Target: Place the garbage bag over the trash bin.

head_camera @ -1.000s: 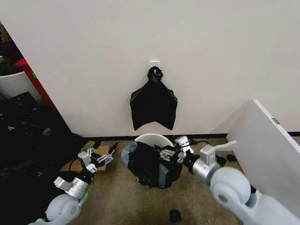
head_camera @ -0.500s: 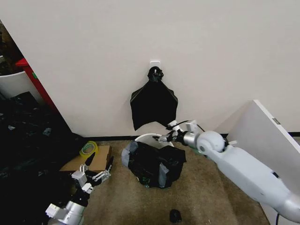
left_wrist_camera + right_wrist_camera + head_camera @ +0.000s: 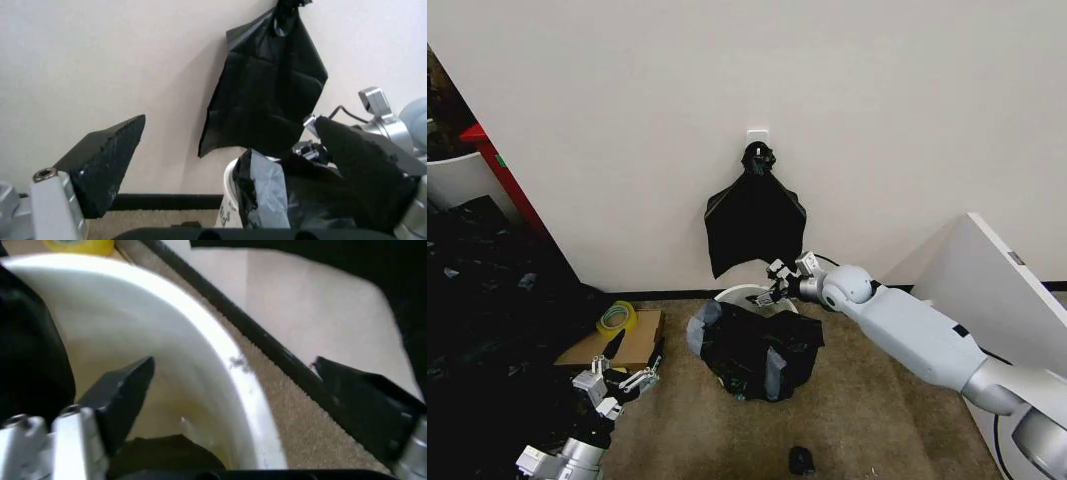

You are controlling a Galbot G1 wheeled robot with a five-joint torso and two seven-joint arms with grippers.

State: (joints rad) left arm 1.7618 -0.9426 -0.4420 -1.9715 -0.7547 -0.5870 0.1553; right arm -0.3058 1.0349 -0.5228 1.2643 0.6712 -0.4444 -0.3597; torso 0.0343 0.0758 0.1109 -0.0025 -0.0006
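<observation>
Head view: right claw (image 3: 777, 282), released, hovers over trash bin (image 3: 749, 294) rim; left claw (image 3: 619, 376) released; no legible writing.

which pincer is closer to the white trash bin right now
Right. The right pincer hovers open at the trash bin's back rim, by the wall, above the garbage bag draped on its front. The left pincer is open, off to the bin's left, raised above the cardboard.

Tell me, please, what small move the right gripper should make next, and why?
Probably close the open right gripper on the bin's rim: the far white rim is bare, the jaws straddle it, and the left gripper is held high, apart.
</observation>
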